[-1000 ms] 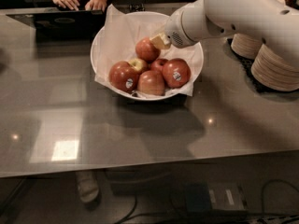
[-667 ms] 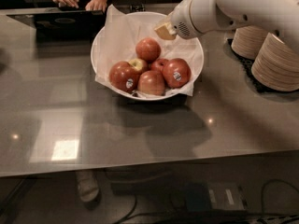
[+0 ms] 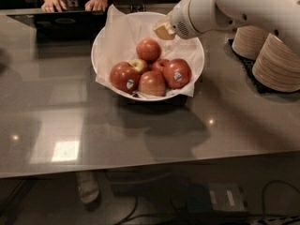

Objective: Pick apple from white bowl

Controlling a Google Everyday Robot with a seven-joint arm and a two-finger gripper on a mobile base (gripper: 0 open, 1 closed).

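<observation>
The white bowl, wide and lined with crinkled white paper, stands on the grey counter and holds several apples. The large evenly red apple with a pale oval sticker lies at the bowl's right side. A darker red stickered apple lies at the left, a small yellow-green one in the middle, and a red one on top at the back. My gripper hangs over the bowl's far right rim, above and behind the apples, touching none and holding nothing.
Stacks of beige paper plates stand on a dark mat at the right. A person's hands rest on a dark laptop at the far edge. My white arm reaches in from the upper right.
My gripper has risen slightly, staying above and behind the top apple. The apples have not moved.
</observation>
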